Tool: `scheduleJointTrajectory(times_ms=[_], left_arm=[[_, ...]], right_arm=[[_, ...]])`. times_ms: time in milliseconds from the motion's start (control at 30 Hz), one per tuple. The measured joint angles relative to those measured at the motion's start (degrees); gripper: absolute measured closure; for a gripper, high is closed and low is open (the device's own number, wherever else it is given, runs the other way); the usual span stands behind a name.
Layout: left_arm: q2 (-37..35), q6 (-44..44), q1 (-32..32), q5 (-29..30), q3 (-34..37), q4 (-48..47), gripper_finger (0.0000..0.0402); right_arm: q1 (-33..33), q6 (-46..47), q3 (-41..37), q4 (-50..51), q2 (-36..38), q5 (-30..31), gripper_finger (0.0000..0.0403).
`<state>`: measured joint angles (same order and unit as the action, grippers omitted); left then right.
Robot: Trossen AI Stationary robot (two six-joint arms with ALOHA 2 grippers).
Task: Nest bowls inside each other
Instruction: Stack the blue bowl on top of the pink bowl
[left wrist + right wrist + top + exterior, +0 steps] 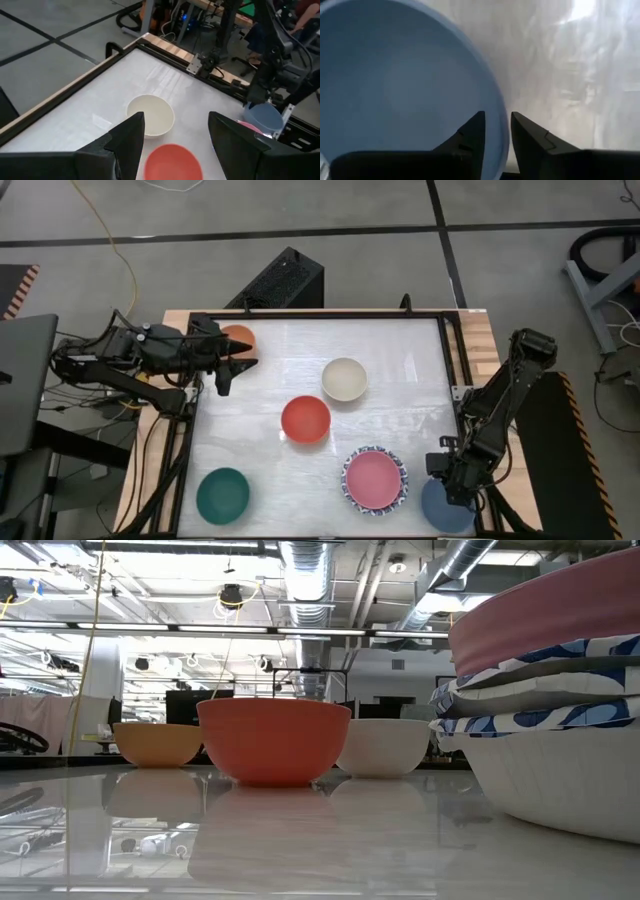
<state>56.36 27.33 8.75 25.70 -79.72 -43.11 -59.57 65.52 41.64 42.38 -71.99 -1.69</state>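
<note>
Right gripper [496,131]: fingers straddle the rim of the blue bowl [400,85], one inside, one outside, pinching the wall.
Blue bowl: just right of the pink stack [374,479], at the table's front right corner.
Handling: likely light, stiff and smooth; the thin rim is the only hold and may slip.
Left gripper [226,368]: open, hovering far left of the stack beside the orange bowl [240,336].
</note>
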Motion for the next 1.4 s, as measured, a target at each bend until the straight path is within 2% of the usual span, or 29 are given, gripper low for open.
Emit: scheduleJointTrajectory(times_ms=[167,233,667,1000,1200,1400], left_arm=[[0.0,-0.11,-0.01,2.03,0.0,-0.23,0.0192],[-0.02,-0.09,-0.01,2.18,0.0,-0.89,0.0192],[-0.02,-0.11,-0.01,3.58,0.0,-1.62,0.0192],[-0.42,-0.05,-0.01,1.56,0.0,-3.11,0.0192],[-1.03,-0.09,0.0,1.0,0.0,-4.98,0.0192],[-2.37,-0.11,-0.01,1.08,0.0,-7.78,0.0192]], right_arm=[[0.58,2.51,-2.09,0.3,-0.32,-4.52,0.0375],[0.91,2.46,-2.18,-0.04,-0.35,-5.69,0.0389],[4.15,3.56,3.19,2.59,-0.26,-5.78,0.0394],[7.3,3.18,19.94,20.65,-0.24,-5.82,0.0394],[13.13,-1.54,29.71,26.24,-0.25,-5.27,0.0394],[21.42,-7.59,34.61,25.2,-0.39,0.56,0.0394]])
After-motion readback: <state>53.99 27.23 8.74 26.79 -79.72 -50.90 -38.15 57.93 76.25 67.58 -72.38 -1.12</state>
